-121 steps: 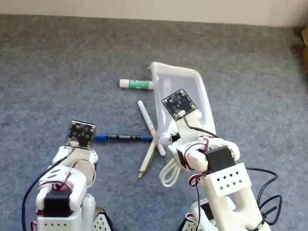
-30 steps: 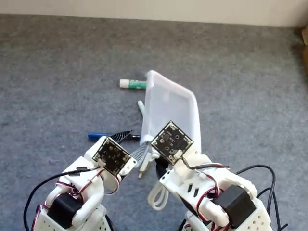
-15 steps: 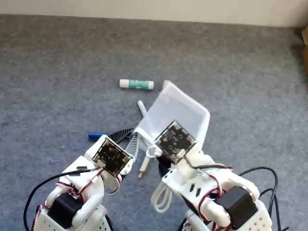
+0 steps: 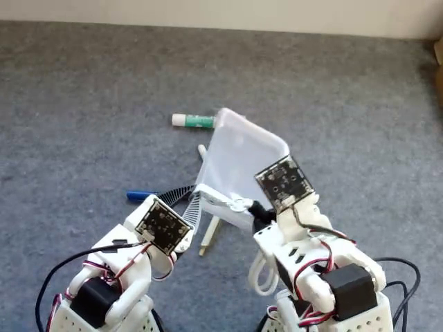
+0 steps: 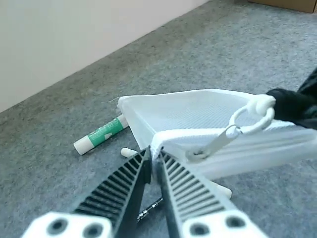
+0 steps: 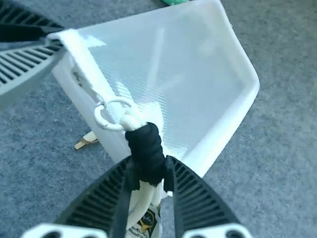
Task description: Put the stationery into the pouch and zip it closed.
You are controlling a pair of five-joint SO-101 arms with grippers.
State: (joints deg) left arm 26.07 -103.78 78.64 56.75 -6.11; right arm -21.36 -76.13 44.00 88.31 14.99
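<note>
grey carpet (image 4: 83, 83), pale wall (image 4: 208, 10) behind, left pincer (image 5: 153, 161) clamping pouch (image 5: 198, 111) corner, right pincer (image 6: 147, 166) clamping pull cord (image 6: 144, 148)

The translucent white mesh pouch (image 4: 242, 155) sits tilted, its far corner at the end of a white glue stick with a green label (image 4: 196, 121). The left tool (image 5: 152, 154) pinches its zip-end corner, and the right tool (image 6: 147, 166) clamps the black-wrapped white pull cord (image 6: 143, 148). A blue pen (image 4: 142, 196), a white pen (image 4: 202, 151) and a cream-coloured pen (image 4: 210, 236) lie partly under its near side.
</note>
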